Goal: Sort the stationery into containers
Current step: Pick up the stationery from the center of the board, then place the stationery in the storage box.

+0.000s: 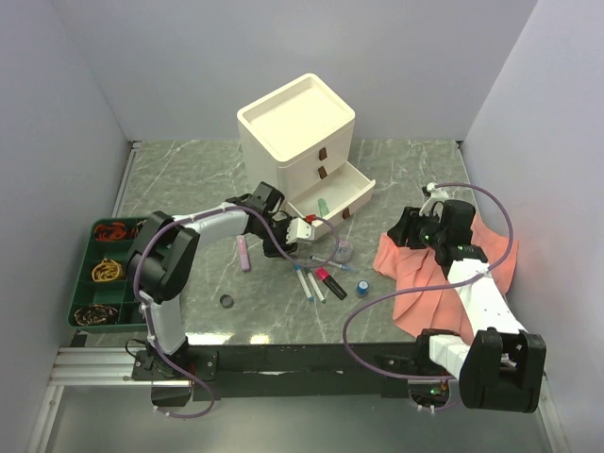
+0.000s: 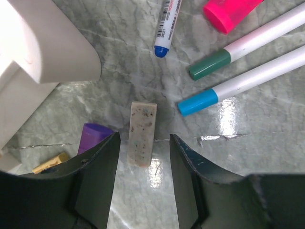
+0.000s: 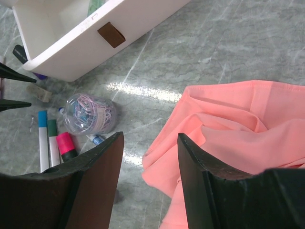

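My left gripper point(image 1: 283, 242) is open, low over the table in front of the cream drawer box point(image 1: 297, 132). A speckled eraser point(image 2: 142, 131) lies between its fingertips point(image 2: 110, 143), untouched. A purple highlighter point(image 2: 94, 136) lies just left of it. The blue-capped pens point(image 1: 308, 281), red-and-black marker point(image 1: 330, 282), blue-capped vial point(image 1: 362, 287), lilac highlighter point(image 1: 244, 253) and dark disc point(image 1: 226, 301) lie on the table. The bottom drawer point(image 1: 351, 193) is pulled out with a green highlighter point(image 1: 322, 205) inside. My right gripper point(image 1: 408, 226) is open and empty over the edge of the salmon-pink cloth point(image 3: 238, 124).
A clear tub of paper clips point(image 3: 88, 114) stands by the open drawer's front. A green compartment tray point(image 1: 87, 247) with rubber bands sits at the far left. The cloth point(image 1: 444, 269) covers the right side. Walls close in on three sides.
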Tool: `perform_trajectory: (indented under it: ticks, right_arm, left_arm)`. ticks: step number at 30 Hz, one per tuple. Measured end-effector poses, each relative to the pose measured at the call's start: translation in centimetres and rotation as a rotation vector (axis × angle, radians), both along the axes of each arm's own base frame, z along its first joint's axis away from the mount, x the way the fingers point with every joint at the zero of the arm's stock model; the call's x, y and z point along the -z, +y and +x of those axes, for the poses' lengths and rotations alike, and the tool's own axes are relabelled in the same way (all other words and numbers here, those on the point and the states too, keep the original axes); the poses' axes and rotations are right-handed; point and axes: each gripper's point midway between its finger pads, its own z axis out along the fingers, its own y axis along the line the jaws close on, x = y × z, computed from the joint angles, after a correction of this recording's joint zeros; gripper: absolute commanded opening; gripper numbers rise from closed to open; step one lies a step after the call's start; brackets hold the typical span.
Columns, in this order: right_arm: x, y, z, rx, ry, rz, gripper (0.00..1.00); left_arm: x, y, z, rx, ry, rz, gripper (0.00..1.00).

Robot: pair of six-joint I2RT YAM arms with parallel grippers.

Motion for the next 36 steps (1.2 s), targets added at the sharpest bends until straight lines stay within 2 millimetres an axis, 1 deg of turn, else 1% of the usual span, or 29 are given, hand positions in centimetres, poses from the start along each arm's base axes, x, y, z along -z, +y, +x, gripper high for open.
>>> perform_trajectory:
  ticks: [3, 8, 10, 11, 14, 15, 17, 19, 21, 23, 25, 26, 28, 31, 32, 34, 35, 36]
  right_arm:
    - [0.4, -0.2, 0.1, 0.004, 0.011, -0.002, 0.57]
    - [0.8, -0.2, 0.1, 0.003, 0.026, -0.003, 0.56]
    - [0.9, -0.3, 0.1, 0.003, 0.029, -0.003, 0.56]
    - [1.0, -0.3, 0.1, 0.002, 0.030, -0.004, 0.56]
    - [1.0, -0.3, 0.1, 0.002, 0.032, -0.004, 0.56]
    - [1.0, -0.3, 0.1, 0.001, 0.033, -0.004, 0.56]
    - [1.0, -0.3, 0.1, 0.000, 0.030, -0.007, 0.56]
    - [0.9, -0.3, 0.2, -0.002, 0.029, -0.010, 0.56]
    - [0.7, -0.3, 0.2, -0.003, 0.030, -0.012, 0.56]
    - [0.1, -0.4, 0.4, -0.003, 0.022, -0.014, 0.56]
    - [-0.8, -0.5, 0.7, -0.001, 0.007, -0.018, 0.56]
    - [-1.3, -0.5, 0.8, -0.001, -0.005, -0.020, 0.56]
    - [-2.2, -0.6, 1.1, 0.001, -0.026, -0.023, 0.56]
    - [-2.8, -0.7, 1.3, 0.006, -0.042, -0.024, 0.55]
    - [-2.8, -0.7, 1.3, 0.008, -0.040, -0.022, 0.55]
    - [-2.8, -0.7, 1.3, 0.015, -0.034, -0.016, 0.55]
    - [-2.8, -0.7, 1.3, 0.020, -0.032, -0.011, 0.55]
    - [-2.8, -0.7, 1.3, 0.023, -0.031, -0.007, 0.55]
  left_arm:
    - [0.6, 0.0, 0.0, 0.000, 0.013, 0.008, 0.47]
    - [1.3, 0.0, 0.0, 0.001, 0.043, 0.028, 0.44]
    - [1.3, 0.0, 0.0, 0.003, 0.048, 0.032, 0.38]
    - [1.3, 0.1, -0.1, 0.004, 0.051, 0.035, 0.33]
    - [1.4, 0.2, -0.5, 0.012, 0.061, 0.042, 0.20]
    - [1.4, 0.2, -0.5, 0.011, 0.064, 0.044, 0.13]
    - [1.4, 0.2, -0.7, 0.013, 0.069, 0.045, 0.06]
    - [1.0, 0.4, -1.1, 0.010, 0.083, 0.046, 0.04]
    - [0.3, 0.8, -2.0, 0.007, 0.101, 0.052, 0.01]
    - [-1.3, 1.1, -3.0, 0.006, 0.110, 0.047, 0.01]
    - [-3.8, 0.8, -3.6, 0.009, 0.086, 0.012, 0.01]
    - [-5.5, 0.6, -3.9, 0.007, 0.070, -0.011, 0.01]
    - [-9.3, -0.5, -3.9, 0.012, 0.010, -0.079, 0.01]
    - [-14.8, -2.8, -2.8, 0.013, -0.096, -0.189, 0.01]
    - [-16.0, -3.4, -2.3, 0.013, -0.123, -0.217, 0.01]
    - [-17.9, -5.0, -1.1, 0.006, -0.159, -0.262, 0.01]
    - [-18.6, -6.0, 0.1, -0.007, -0.179, -0.285, 0.01]
    - [-18.6, -6.6, 1.0, -0.022, -0.185, -0.289, 0.01]
